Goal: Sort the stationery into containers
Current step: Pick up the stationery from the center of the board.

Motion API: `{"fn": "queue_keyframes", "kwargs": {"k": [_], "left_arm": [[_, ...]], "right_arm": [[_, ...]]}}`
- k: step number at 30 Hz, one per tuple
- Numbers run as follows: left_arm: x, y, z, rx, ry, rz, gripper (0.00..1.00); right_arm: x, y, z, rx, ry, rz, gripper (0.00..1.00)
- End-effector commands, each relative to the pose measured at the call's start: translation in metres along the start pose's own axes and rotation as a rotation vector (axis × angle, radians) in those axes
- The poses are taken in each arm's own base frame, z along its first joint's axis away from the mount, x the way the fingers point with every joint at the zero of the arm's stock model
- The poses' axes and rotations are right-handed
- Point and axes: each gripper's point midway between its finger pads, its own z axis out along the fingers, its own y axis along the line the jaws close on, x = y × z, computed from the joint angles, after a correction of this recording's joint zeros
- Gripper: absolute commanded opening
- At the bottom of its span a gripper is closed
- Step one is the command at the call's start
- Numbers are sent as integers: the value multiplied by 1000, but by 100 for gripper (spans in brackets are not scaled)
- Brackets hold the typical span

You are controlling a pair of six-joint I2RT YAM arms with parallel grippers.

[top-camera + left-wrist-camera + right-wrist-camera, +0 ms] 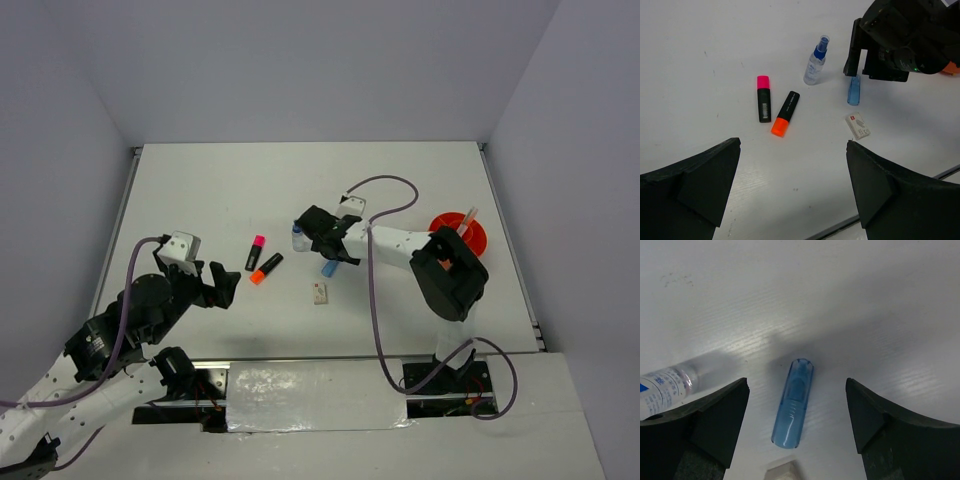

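My right gripper [322,250] is open and hovers low over the stubby blue marker [793,402], one finger on each side, not touching it. The blue-capped clear bottle [298,238] stands just left of it and shows in the right wrist view [665,390]. The white eraser-like block [320,292] lies near the marker. The pink-capped highlighter [763,98] and orange-capped highlighter [785,113] lie side by side. My left gripper [792,144] is open and empty, short of the highlighters. The orange bowl [472,236] at the right holds a thin pen [466,222].
The right arm's black body [450,272] covers part of the bowl. The table's near edge [880,210] runs well away from my left fingers. White walls close the table at the back and sides.
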Motion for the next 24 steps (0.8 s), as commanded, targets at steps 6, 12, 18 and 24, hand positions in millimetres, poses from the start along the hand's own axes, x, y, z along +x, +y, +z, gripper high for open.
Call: {"fn": "queue_keyframes", "kwargs": {"k": [6,12,18,24], "left_arm": [[-13,-3,-4,19,-49,-32,99],[-11,-4,-2,24,-39,-23,99],[-13,-4,-4,27,-50,-28,99],[-13,-3,-5,26,-52,-29,99]], "right_arm": [[4,2,18,71,-24,67,74],[13,-5,22,91,-17,77,61],[23,-11,29,85,-2,88,45],[27,-12,32,70,16,83,28]]}}
